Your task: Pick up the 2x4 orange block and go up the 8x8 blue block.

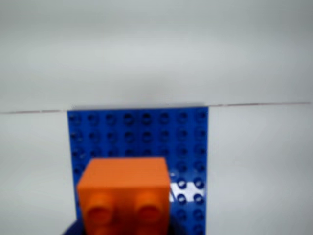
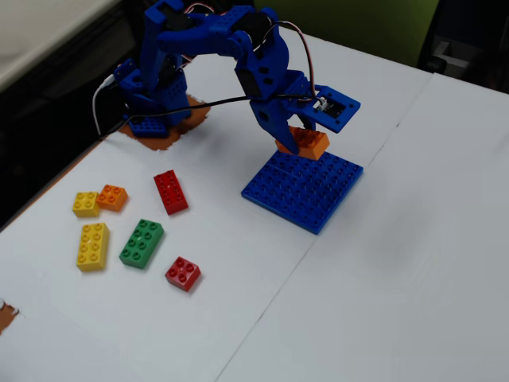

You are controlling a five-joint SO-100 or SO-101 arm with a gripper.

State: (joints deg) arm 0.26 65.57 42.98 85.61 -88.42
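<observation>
My gripper [image 2: 296, 137] is shut on the 2x4 orange block [image 2: 308, 143] and holds it just above the far edge of the 8x8 blue block [image 2: 306, 191]. In the wrist view the orange block [image 1: 124, 193] fills the lower middle, end-on with two studs showing, and the blue baseplate [image 1: 142, 132] lies behind and under it. I cannot tell whether the block touches the plate. The jaws themselves are mostly hidden by the block in the wrist view.
Loose bricks lie at the left of the white table: a red 2x4 [image 2: 170, 192], a small orange 2x2 [image 2: 112, 196], a yellow 2x2 [image 2: 86, 204], a yellow 2x4 [image 2: 93, 245], a green 2x4 [image 2: 141, 243], a red 2x2 [image 2: 183, 273]. The arm's base [image 2: 151, 95] stands at the back left.
</observation>
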